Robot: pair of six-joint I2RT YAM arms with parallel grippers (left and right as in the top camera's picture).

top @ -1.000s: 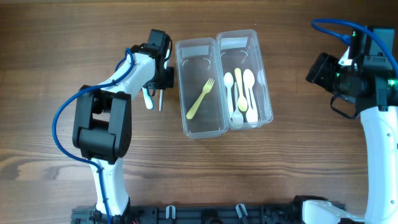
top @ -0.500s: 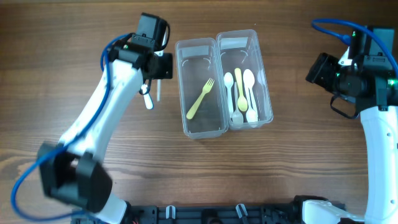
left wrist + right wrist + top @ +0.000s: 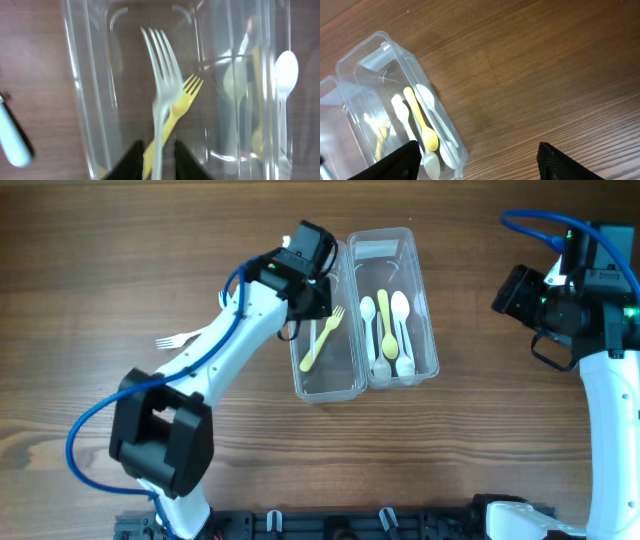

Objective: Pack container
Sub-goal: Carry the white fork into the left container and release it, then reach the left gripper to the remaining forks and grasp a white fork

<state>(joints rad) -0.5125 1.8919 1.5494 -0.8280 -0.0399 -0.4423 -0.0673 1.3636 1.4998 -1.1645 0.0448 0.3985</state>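
Progress near midway, judging by contents: left gripper (image 3: pixel 159 152) releasing clear fork (image 3: pixel 165 80) above left half of container (image 3: pixel 330 394) (yellow fork (image 3: pixel 320 342) inside, spoons (image 3: pixel 388 330) in right half). Yet to pack: white fork (image 3: pixel 172 340) lying left of container.

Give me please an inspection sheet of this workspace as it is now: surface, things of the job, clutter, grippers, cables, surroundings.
Surface: brown wooden table; no spill seen.
Job's things: two clear containers stand side by side. The left container holds a yellow fork. The right container holds white and yellow spoons. A white fork lies on the table to their left.
Clutter: a pale blurred item beside the left container; cannot identify.
Grippers: left gripper is opening to release a clear fork over the left container. Right gripper is open and empty.
Cables: left blue cable and right blue cable, one on each arm.
Surroundings: black rail along the near edge.
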